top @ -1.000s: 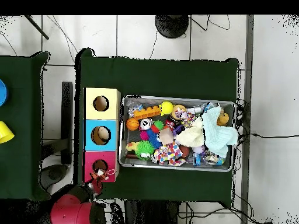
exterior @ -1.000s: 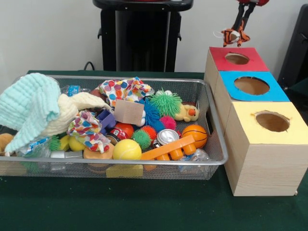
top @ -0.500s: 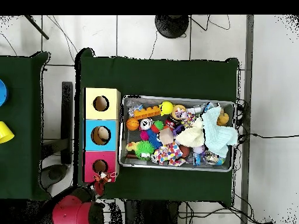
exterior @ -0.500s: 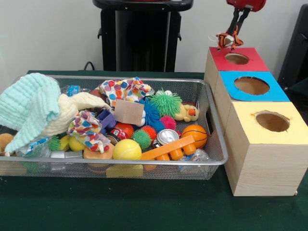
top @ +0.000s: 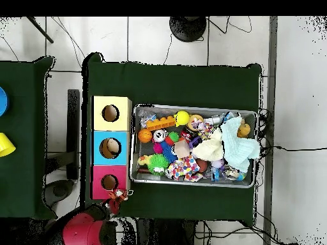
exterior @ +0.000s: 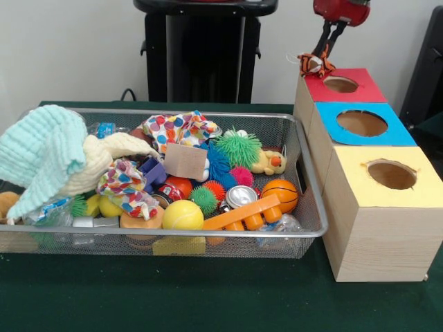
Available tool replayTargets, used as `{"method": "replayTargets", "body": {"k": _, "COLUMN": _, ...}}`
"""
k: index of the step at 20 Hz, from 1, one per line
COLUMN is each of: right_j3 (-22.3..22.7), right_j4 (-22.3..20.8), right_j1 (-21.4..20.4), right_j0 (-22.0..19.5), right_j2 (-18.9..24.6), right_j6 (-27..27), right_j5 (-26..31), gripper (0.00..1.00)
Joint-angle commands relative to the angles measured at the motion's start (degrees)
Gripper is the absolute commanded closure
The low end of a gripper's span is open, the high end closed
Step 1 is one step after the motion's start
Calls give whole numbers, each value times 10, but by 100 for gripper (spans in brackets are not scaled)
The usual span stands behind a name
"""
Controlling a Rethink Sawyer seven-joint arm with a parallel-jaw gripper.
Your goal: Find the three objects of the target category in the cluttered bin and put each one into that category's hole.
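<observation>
— The green-clothed table (exterior: 208,297) sat against a pale wall, with the wire bin (exterior: 308,207) full of clutter and three boxes in a row off the bin's end. Where was the toy?

— The small tiger toy (exterior: 311,63) hung in the gripper (exterior: 320,55), whose fingers were pinched shut on it. It had drifted. A second earlier it hung above the red box (exterior: 361,91), near the red hole (exterior: 340,84); by this moment it was past that box's far corner, on the bin side, clear of the hole.

— The overhead view agreed?

— Yes. The tiger toy (top: 116,199) sat just off the red box's (top: 97,180) edge nearest the robot, not over its hole (top: 109,182).

— What did that mean?

— I judged the drop not done. The blue box (exterior: 398,131) and yellow box (exterior: 360,176) were untouched, and the plush duck (exterior: 268,162) lay in the bin beside the green spiky ball (exterior: 239,146).
</observation>
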Motion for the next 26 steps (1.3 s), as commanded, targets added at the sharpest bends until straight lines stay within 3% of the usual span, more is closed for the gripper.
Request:
{"method": "replayTargets", "body": {"k": 1, "right_j3": -35, "right_j4": 30, "right_j1": 29, "right_j0": 10, "right_j2": 5, "right_j6": 165, "right_j5": -6, "gripper": 100}}
{"method": "replayTargets", "body": {"k": 8, "right_j3": -46, "right_j4": 34, "right_j1": 30, "right_j0": 26, "right_j2": -6, "right_j6": 174, "right_j5": 21, "gripper": 100}}
{"method": "replayTargets", "body": {"k": 15, "right_j3": -71, "right_j4": 42, "right_j1": 7, "right_j0": 25, "right_j2": -6, "right_j6": 173, "right_j5": 95, "gripper": 100}}
{"method": "replayTargets", "body": {"k": 26, "right_j3": -101, "right_j4": 33, "right_j1": 3, "right_j0": 16, "right_j2": -10, "right_j6": 166, "right_j5": 138, "gripper": 100}}
